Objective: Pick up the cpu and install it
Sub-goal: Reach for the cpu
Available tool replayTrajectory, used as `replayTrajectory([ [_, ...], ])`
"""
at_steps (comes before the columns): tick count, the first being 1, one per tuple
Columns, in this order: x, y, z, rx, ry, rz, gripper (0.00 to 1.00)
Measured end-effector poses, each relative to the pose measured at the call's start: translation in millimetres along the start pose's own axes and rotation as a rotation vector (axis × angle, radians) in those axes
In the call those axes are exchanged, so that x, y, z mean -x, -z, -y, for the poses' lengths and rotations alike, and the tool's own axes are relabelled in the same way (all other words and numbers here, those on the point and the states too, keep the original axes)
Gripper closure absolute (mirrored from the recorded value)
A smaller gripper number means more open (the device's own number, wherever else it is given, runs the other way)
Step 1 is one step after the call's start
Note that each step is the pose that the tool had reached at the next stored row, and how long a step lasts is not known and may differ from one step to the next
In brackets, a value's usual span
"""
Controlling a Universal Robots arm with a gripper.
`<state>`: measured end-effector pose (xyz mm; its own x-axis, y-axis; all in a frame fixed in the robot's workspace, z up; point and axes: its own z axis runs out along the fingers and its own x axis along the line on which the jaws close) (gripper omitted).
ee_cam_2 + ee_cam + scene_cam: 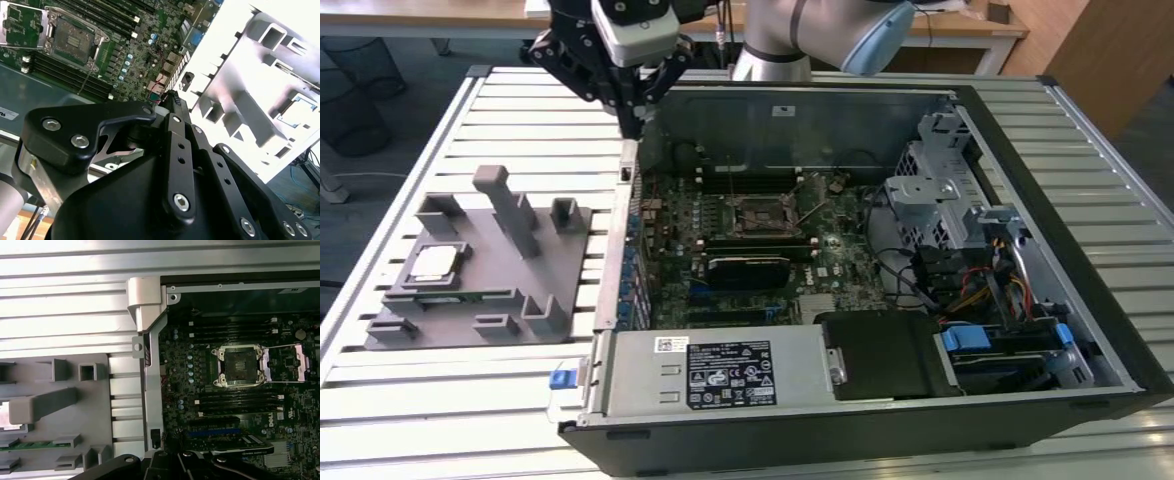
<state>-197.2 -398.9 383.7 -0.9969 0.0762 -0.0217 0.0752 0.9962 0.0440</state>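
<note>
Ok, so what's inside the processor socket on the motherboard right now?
Nothing: the socket is bare, its metal cover flipped open beside it. The cpu lies on the grey fixture outside the case. Nothing hides the socket.

The arm (794, 35) holds its empty pincer (638, 122) pointing down, tips pressed together.
</note>
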Motion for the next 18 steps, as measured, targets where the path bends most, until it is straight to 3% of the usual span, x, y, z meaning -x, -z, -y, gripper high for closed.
replayTrajectory([
  [18, -14.8, -4.3, 1.3, -0.0001, 0.0, -0.0028, 0.89],
])
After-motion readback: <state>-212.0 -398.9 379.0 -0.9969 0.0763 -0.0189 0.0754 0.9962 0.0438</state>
